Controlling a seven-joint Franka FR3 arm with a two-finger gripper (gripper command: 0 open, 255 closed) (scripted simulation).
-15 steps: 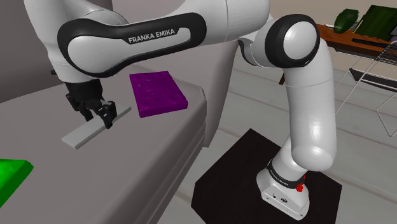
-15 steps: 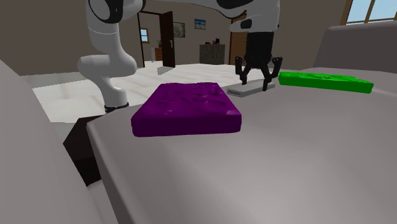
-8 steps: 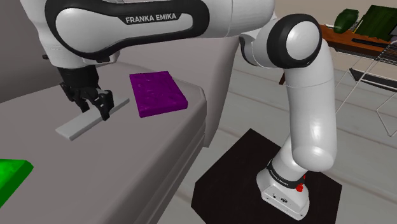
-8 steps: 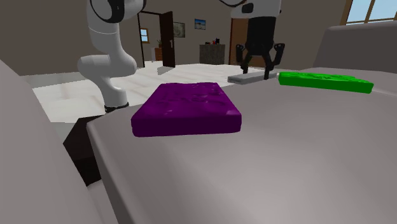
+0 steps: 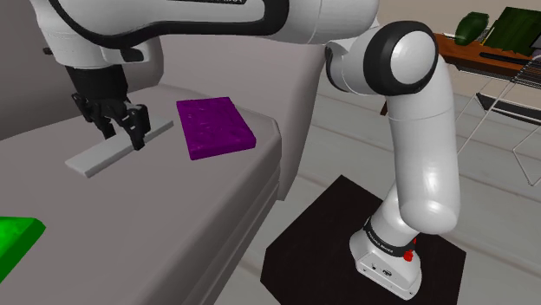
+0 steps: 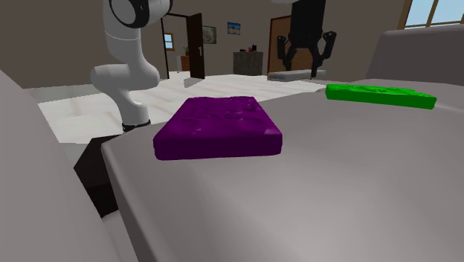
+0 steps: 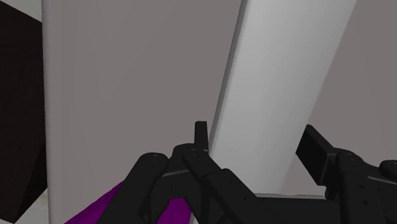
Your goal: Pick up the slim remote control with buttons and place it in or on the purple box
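The remote (image 5: 104, 152) is drawn as a plain light-grey slim slab with no buttons to be seen. My gripper (image 5: 130, 130) is shut on it near its middle, holding it roughly level a little above the grey surface (image 5: 173, 217). In the wrist view the black fingers (image 7: 201, 137) clasp the remote (image 7: 280, 83) across its width. The flat purple box (image 5: 215, 127) lies on the surface to the shoulder view's right of the gripper, apart from it. From the second exterior view the gripper (image 6: 306, 63) and the remote (image 6: 291, 76) hang beyond the purple box (image 6: 219, 126).
A flat green object (image 5: 17, 236) lies at the surface's near left in the shoulder view, and at the far right (image 6: 379, 94) in the second exterior view. The surface's edge drops to the floor beside the black stand (image 5: 347, 251). A side table (image 5: 485, 48) stands behind.
The gripper has risen with the remote clasped in it, moving up and to the shoulder view's left, off the surface. The purple box and green object have stayed put.
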